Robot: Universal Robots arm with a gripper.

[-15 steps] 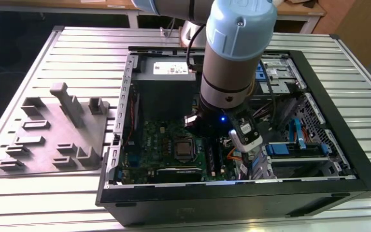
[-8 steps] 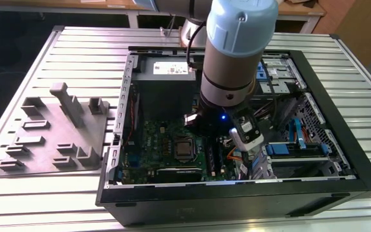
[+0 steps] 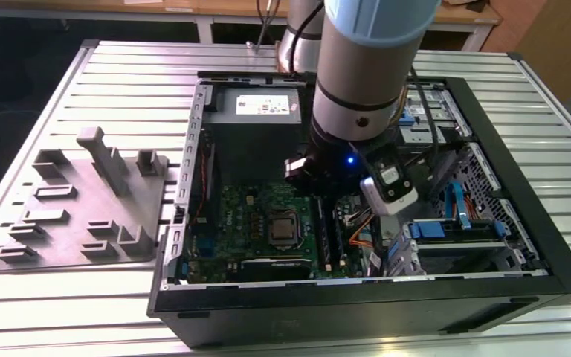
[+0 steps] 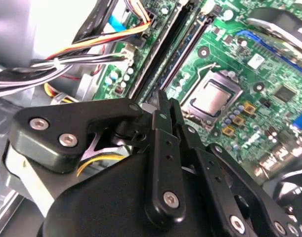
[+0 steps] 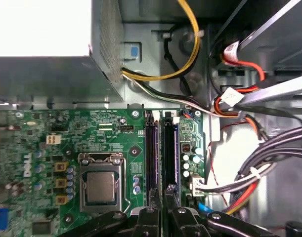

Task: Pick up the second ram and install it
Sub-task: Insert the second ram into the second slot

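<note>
A grey robot arm (image 3: pixel 365 82) reached into an open black computer case (image 3: pixel 365 297) on a ribbed metal tabletop (image 3: pixel 117 82). Its black fingers (image 5: pixel 163 217) were pressed together over the slim dark memory stick (image 5: pixel 169 153), which stood in a long black slot beside the silver processor (image 5: pixel 100 187), lower centre of the first wrist view.

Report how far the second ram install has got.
Done: the second ram appears to stand in its slot on the motherboard, beside another stick. In hand: the gripper, fingers together, sits right over that ram's end, inside the computer case. Left: whether the ram is pressed fully home cannot be told, and the gripper is not yet clear of it.
</note>
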